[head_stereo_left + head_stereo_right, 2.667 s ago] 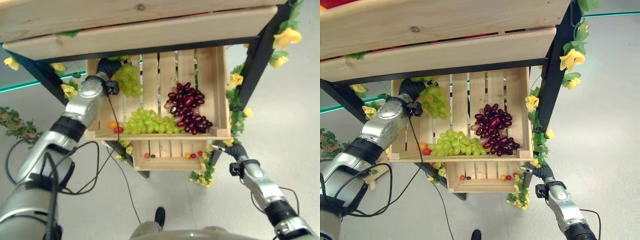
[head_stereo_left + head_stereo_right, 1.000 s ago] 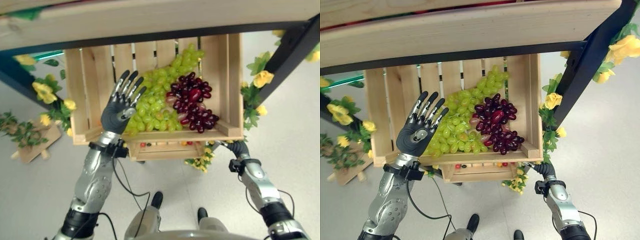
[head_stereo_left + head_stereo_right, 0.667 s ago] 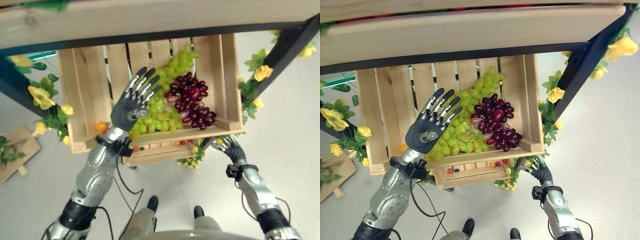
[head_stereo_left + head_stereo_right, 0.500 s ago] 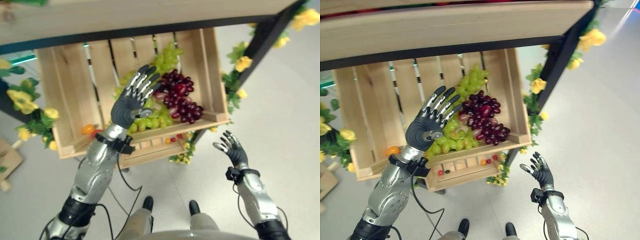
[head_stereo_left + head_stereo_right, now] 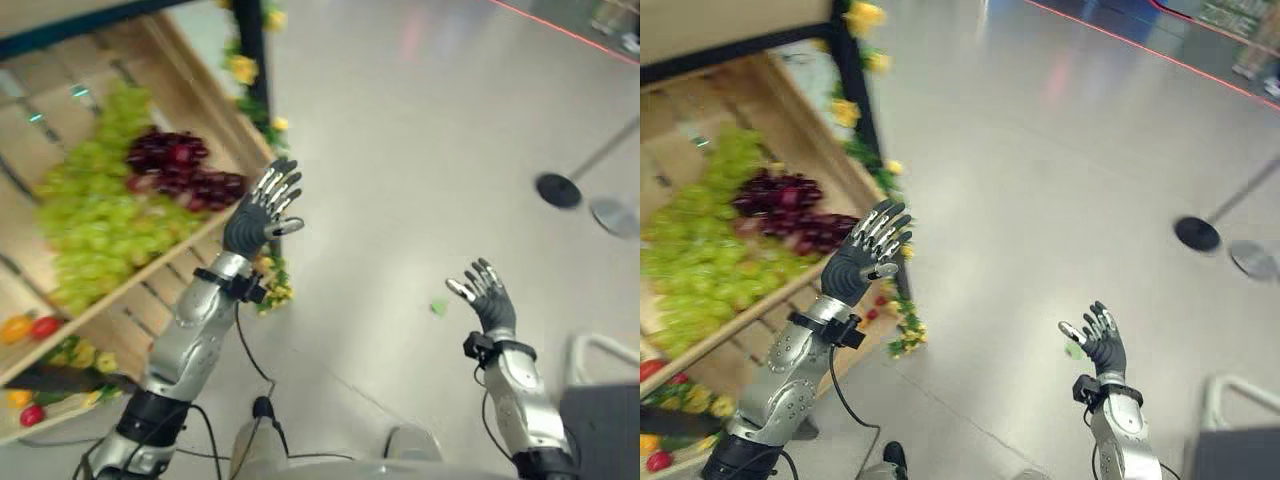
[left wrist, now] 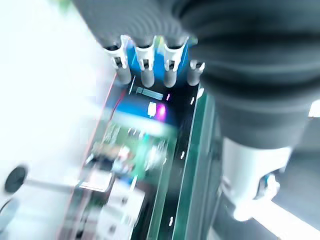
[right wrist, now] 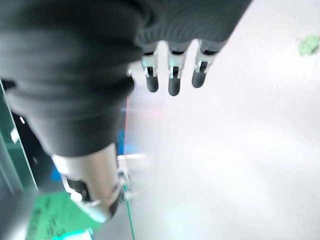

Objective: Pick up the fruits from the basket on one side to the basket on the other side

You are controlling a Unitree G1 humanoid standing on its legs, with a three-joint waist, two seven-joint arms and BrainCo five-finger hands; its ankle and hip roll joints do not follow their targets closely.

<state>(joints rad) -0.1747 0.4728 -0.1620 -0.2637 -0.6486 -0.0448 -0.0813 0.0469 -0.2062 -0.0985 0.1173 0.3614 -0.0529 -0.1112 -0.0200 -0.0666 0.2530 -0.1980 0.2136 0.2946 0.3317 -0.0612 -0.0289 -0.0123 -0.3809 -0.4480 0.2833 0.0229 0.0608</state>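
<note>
While both hands stood empty, fingers spread: left hand (image 5: 262, 215) raised just right of crate (image 5: 215, 118); green grapes (image 5: 85, 215), purple grapes (image 5: 185, 172) lay leftward; right hand (image 5: 486, 300) over floor, farther.

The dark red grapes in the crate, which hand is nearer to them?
Left. The left hand hangs open just beside the dark red grapes by the crate's corner; the right hand is far off over bare floor.
</note>
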